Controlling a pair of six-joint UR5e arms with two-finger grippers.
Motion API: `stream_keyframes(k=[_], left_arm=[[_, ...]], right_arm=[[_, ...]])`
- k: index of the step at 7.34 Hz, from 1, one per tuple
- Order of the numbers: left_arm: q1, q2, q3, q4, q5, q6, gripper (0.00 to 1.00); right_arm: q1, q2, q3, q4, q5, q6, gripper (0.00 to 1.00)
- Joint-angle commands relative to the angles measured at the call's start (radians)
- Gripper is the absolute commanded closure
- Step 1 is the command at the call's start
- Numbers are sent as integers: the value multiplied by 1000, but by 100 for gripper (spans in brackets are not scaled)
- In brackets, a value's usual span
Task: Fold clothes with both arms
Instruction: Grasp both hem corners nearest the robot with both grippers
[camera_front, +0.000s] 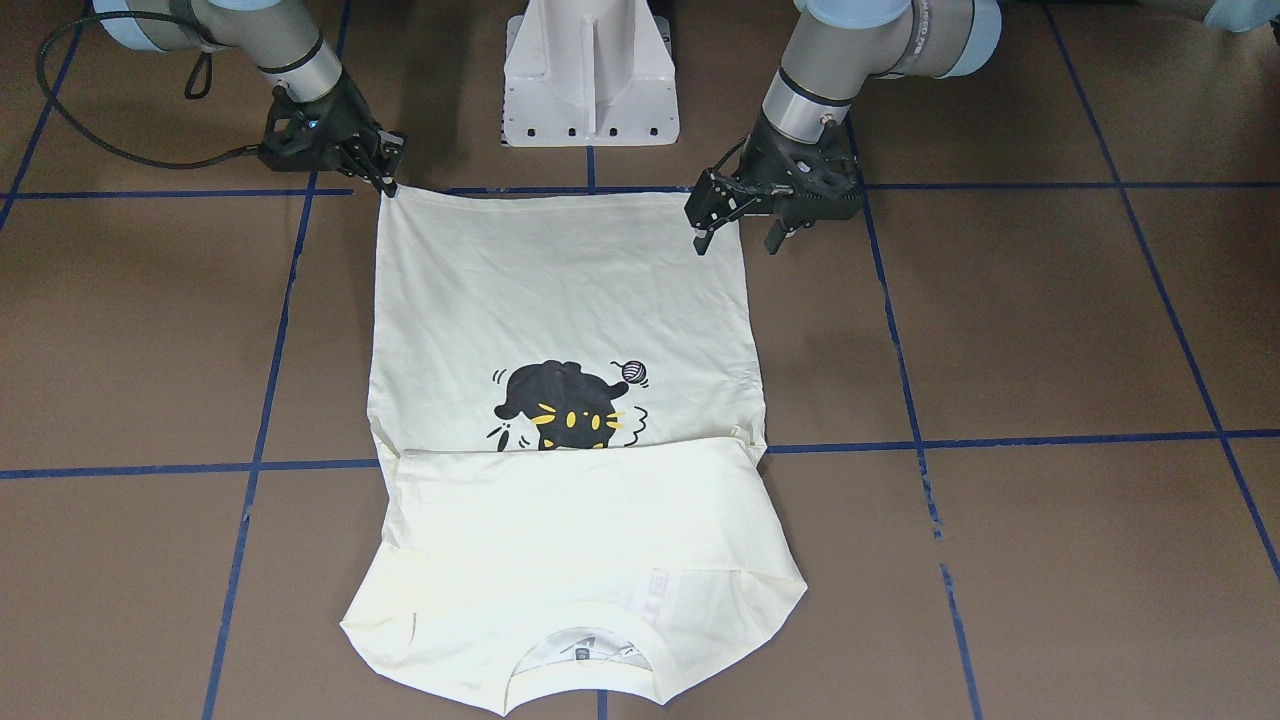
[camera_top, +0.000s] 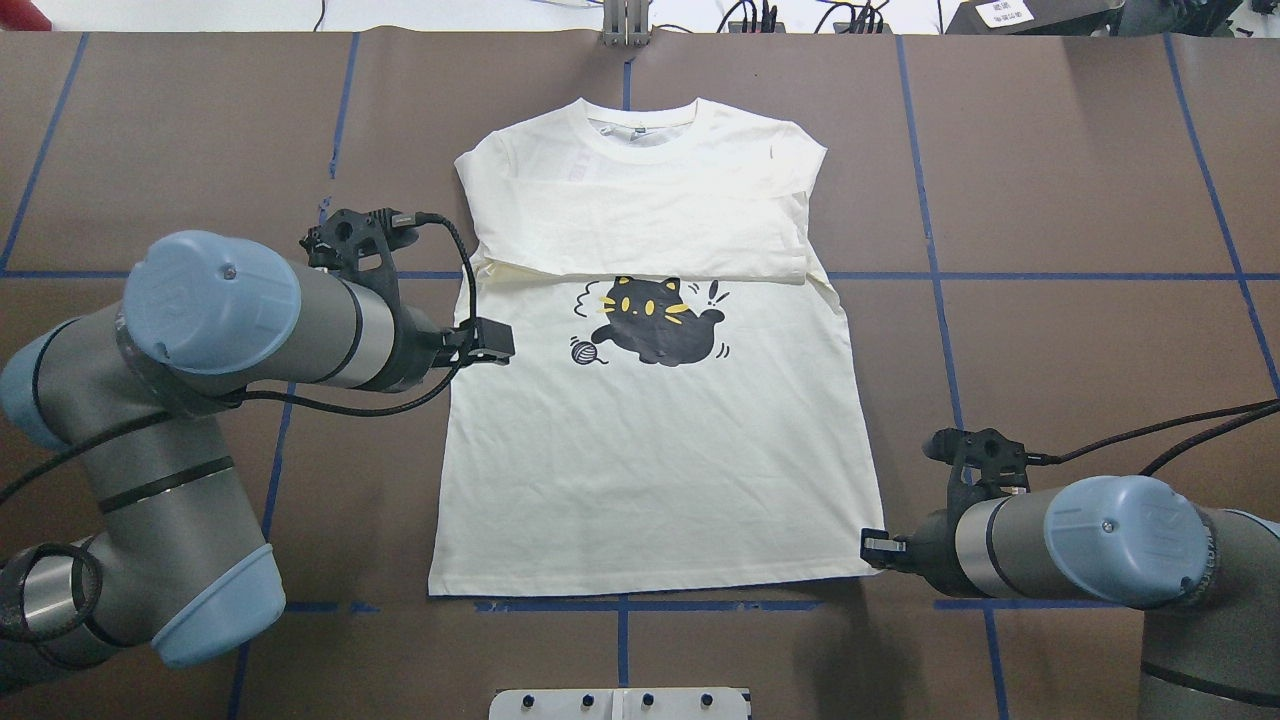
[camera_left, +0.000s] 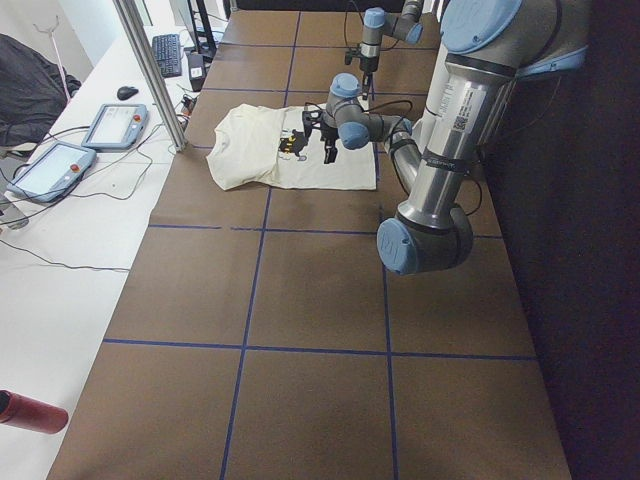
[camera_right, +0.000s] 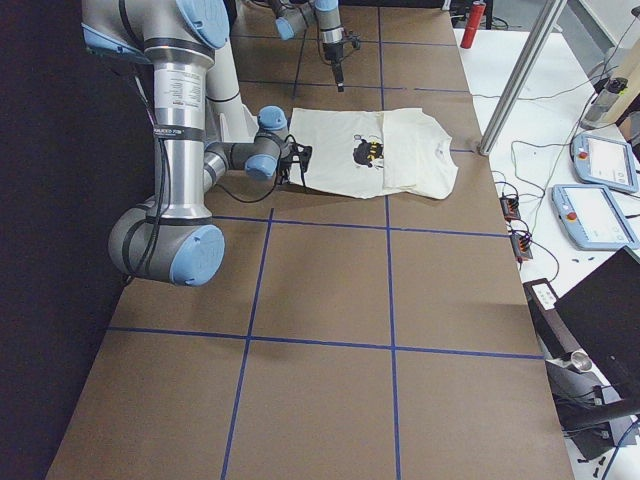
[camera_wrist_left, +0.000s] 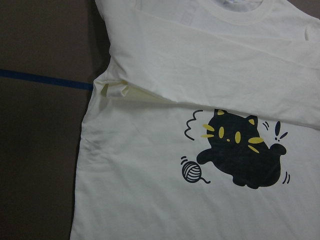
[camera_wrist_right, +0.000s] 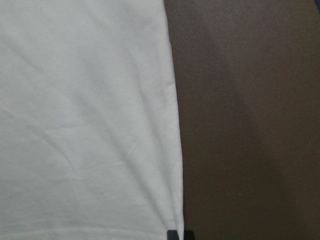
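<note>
The cream-white shirt lies flat with its black cat print facing up, the collar at the far end and both sleeves folded across the chest. My right gripper sits low at the hem's right corner; in the right wrist view its fingertips are shut on the shirt at that corner. My left gripper hovers open above the shirt's left edge and holds nothing. In the left wrist view the shirt shows with no fingers in sight.
The white pedestal base stands just behind the hem. Blue tape lines grid the brown table. Off the far side of the table stand a metal pole, two pendants and cables on a white bench.
</note>
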Motion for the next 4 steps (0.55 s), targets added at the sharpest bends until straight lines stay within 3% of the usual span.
stream_keyframes(k=[1, 4], left_arm=[[142, 68, -6, -45, 54, -186, 0], [243, 103, 18, -34, 148, -236, 2]], right_arm=[[19, 0, 17, 4, 17, 0, 100], [23, 9, 17, 4, 19, 0, 100]])
